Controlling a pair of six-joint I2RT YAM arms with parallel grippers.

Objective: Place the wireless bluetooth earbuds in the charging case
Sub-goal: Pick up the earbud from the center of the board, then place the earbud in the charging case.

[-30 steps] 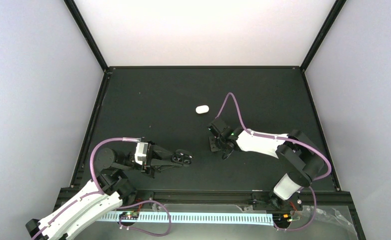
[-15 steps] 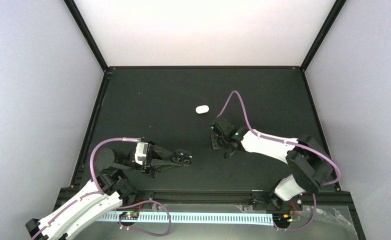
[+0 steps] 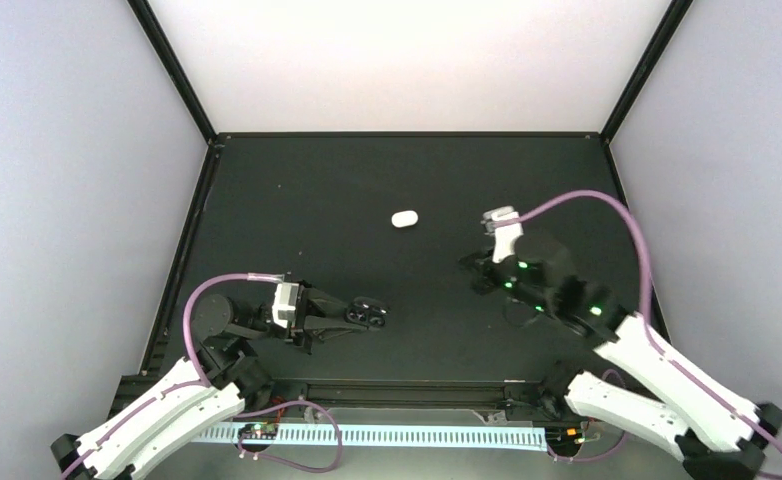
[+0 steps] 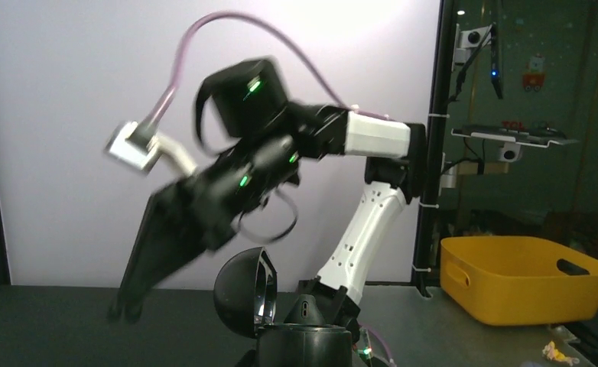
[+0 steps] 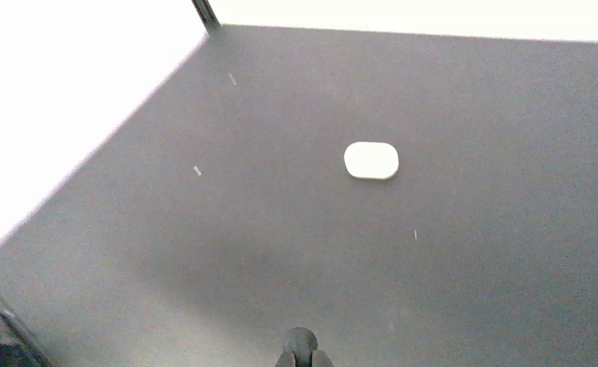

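The black charging case (image 3: 369, 314) is open, and my left gripper (image 3: 355, 317) is shut on its base. In the left wrist view its lid (image 4: 238, 294) stands upright over the base (image 4: 303, 345). A small black cone-shaped piece (image 4: 305, 310), apparently an earbud, pokes out of the base. My right gripper (image 3: 472, 268) hangs above the table to the right of the case, blurred in the left wrist view (image 4: 125, 310). Its fingertips (image 5: 303, 358) are shut on a tiny round black earbud (image 5: 300, 340). No white earbuds show.
A white oval closed pod (image 3: 404, 218) lies on the black table (image 3: 297, 210) behind both grippers, ahead of the right gripper (image 5: 371, 160). A yellow bin (image 4: 521, 279) stands off the table to the right. Black frame posts rise at the table's far corners.
The right gripper has risen from the table near the case, swung right and back, and closed its jaws. The left gripper and the case have stayed put.
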